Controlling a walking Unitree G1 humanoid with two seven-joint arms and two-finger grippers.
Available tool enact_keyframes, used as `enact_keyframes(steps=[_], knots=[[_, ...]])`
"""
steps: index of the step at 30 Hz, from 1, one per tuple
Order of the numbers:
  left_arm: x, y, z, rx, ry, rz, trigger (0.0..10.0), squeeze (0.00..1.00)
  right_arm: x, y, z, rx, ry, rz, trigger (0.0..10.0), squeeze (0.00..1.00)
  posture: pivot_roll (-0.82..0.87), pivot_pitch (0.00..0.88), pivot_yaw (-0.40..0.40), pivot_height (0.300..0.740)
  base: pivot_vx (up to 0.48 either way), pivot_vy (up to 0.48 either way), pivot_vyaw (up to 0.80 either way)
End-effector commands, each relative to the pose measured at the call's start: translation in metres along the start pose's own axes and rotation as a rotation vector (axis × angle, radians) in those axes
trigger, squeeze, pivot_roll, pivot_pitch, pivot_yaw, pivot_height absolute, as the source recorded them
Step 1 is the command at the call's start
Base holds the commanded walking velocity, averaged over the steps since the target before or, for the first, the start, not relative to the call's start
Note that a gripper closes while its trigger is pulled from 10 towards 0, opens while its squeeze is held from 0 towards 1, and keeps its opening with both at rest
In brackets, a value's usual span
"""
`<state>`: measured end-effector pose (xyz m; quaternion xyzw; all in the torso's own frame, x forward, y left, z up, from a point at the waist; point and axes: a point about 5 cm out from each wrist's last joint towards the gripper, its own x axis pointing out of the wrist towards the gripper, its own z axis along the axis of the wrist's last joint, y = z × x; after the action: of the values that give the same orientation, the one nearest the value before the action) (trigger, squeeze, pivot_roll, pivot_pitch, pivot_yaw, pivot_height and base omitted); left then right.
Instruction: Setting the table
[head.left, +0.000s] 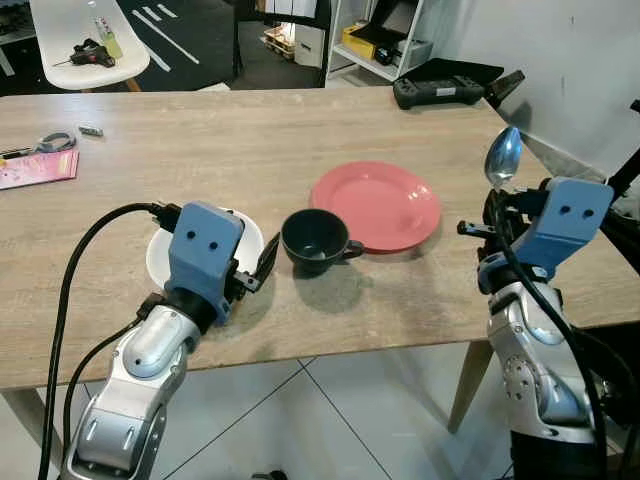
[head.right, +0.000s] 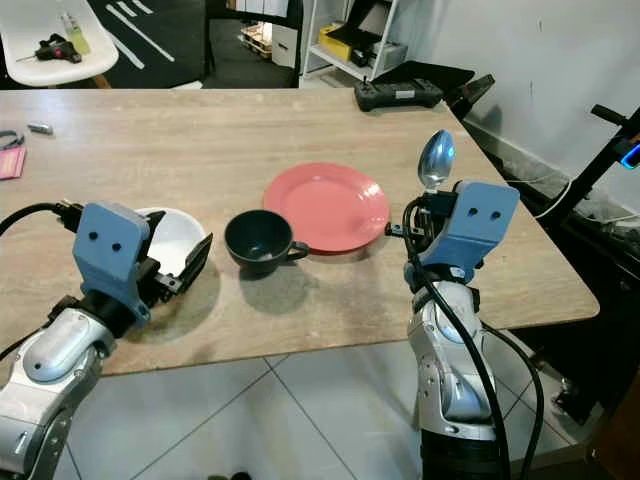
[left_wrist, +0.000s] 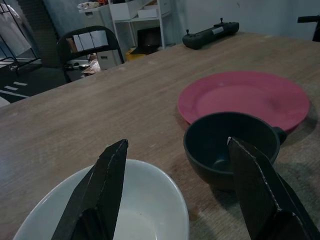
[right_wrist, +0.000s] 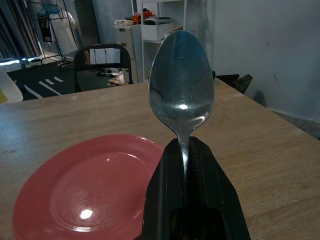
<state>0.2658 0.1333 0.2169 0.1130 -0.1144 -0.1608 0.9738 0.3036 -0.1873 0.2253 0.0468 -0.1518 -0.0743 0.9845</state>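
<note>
**One spoon aloft, three dishes already down**

Grips a spoon (right_wrist: 181, 95) by the handle in the right jaws, clenched flat against the stem, with the scoop end pointing straight up. Holds it off the counter (head.left: 250, 150), just to the robot's right of the red plate (head.left: 376, 205) and nearer the counter's front edge than the plate. Probably keeps it upright to carry it clear of the dishes and to leave the wrist free to tip it down flat. Looks like the right spot for it too, since bare wood lies on that side of the plate.

Spreads the left jaws wide, holding nothing, low over the counter on the far side of the cup from the plate. Puts one finger (left_wrist: 97, 192) over the rim of the white bowl (head.right: 175, 240) and the other close to the dark cup (head.left: 316, 241). Suggests either a fresh release of the bowl or readiness to nudge it.

Sets the cup upright just left of the plate, handle turned toward the plate and almost touching its rim. Places the bowl left of the cup, well apart from the plate.

Leaves the spoon as the one piece not yet laid. Calls for a slow lowering and a gentle release, as a round steel handle can roll or clatter against the plate.
</note>
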Motion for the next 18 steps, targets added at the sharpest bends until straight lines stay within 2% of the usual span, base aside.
enact_keyframes(steps=[1, 18], knots=[[-0.0007, -0.0022, -0.0045, -0.002, 0.014, -0.005, 10.0, 0.0, -0.0014, -0.0015, -0.0013, -0.014, 0.009, -0.002, 10.0, 0.0, 0.02, 0.073, 0.036, 0.74, 0.0, 0.0, 0.0], [-0.0004, -0.0035, -0.0058, -0.003, 0.011, -0.008, 10.0, 0.0, -0.0014, -0.0038, -0.0039, -0.02, 0.019, -0.004, 10.0, 0.0, 0.02, 0.068, 0.034, 0.74, 0.0, 0.0, 0.0]])
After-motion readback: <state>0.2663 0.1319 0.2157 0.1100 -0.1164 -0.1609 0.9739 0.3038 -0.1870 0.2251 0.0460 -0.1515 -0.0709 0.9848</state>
